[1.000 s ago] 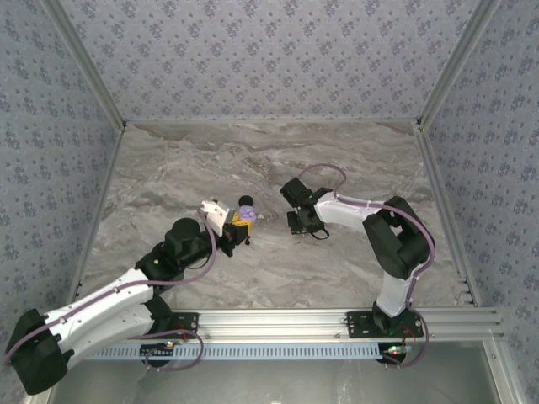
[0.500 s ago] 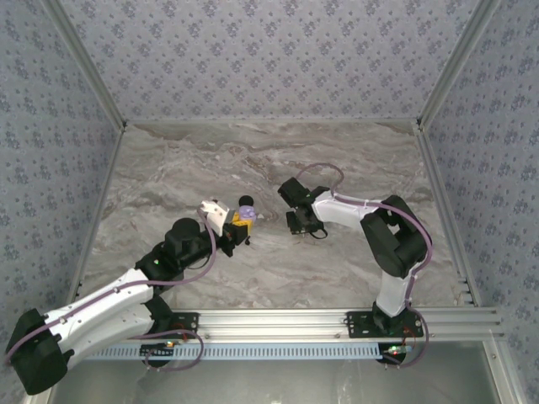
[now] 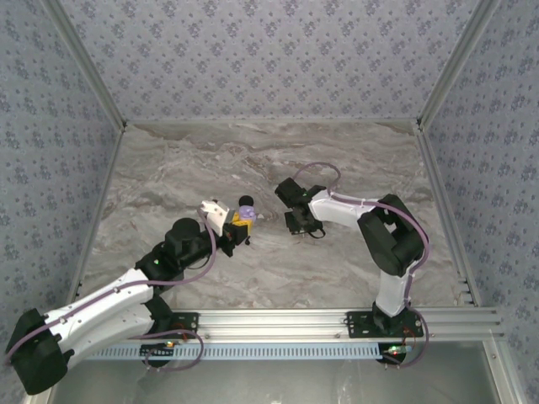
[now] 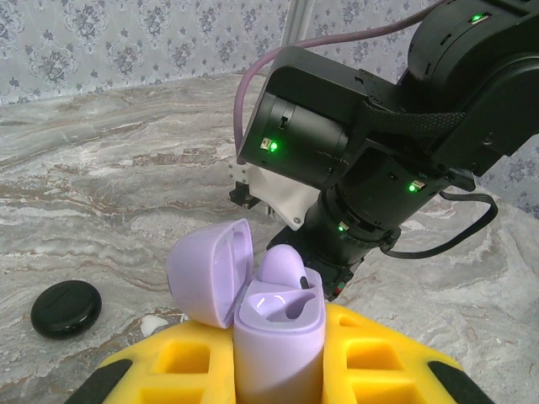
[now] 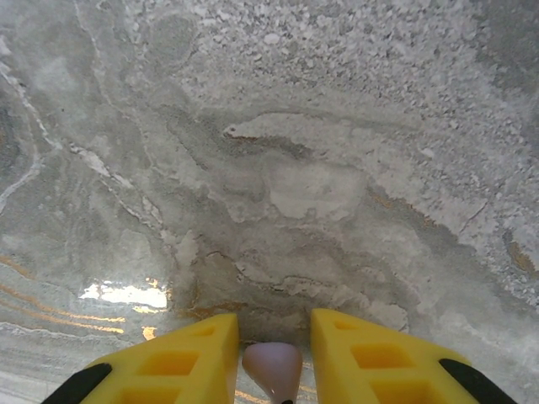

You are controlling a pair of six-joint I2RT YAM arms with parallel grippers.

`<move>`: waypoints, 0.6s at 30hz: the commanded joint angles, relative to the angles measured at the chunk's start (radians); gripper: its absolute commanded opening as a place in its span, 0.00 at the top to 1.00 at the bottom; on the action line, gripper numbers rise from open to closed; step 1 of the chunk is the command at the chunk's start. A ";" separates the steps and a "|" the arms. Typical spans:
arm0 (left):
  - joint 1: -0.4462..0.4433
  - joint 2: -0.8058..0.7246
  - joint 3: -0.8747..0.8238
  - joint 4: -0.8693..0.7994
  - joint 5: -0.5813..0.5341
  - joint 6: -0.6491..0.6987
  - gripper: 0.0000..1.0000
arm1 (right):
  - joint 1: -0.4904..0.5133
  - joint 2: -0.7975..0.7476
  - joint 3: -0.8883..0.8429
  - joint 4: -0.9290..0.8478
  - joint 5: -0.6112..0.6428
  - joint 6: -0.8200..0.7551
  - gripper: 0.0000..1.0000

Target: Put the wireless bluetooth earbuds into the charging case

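The charging case (image 4: pixel 278 332) is lilac, not black. It stands upright between my left gripper's (image 4: pixel 282 370) yellow fingers (image 4: pixel 379 362), lid (image 4: pixel 206 271) swung open to the left. One lilac earbud (image 4: pixel 282 268) sits in its far slot; the near slot (image 4: pixel 271 303) is bare. In the top view the case (image 3: pixel 247 212) shows at the left gripper (image 3: pixel 240 225). My right gripper (image 5: pixel 274 358) points down at the marble, with a second lilac earbud (image 5: pixel 273 366) between its still-open yellow fingers (image 5: pixel 181 362). The right gripper (image 3: pixel 295 222) hangs just right of the case.
A small black round puck (image 4: pixel 66 309) lies on the marble table (image 4: pixel 101 194) left of the case, and the puck (image 3: pixel 246 200) shows just beyond it in the top view. The right arm's black wrist (image 4: pixel 337 143) looms close behind the case. Patterned walls (image 3: pixel 269 59) enclose the table.
The right gripper has closed slightly. The left arm and the case have stayed put.
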 commanded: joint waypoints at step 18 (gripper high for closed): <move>-0.007 0.003 0.022 0.045 -0.005 -0.014 0.82 | 0.005 0.053 0.025 -0.048 0.012 0.025 0.72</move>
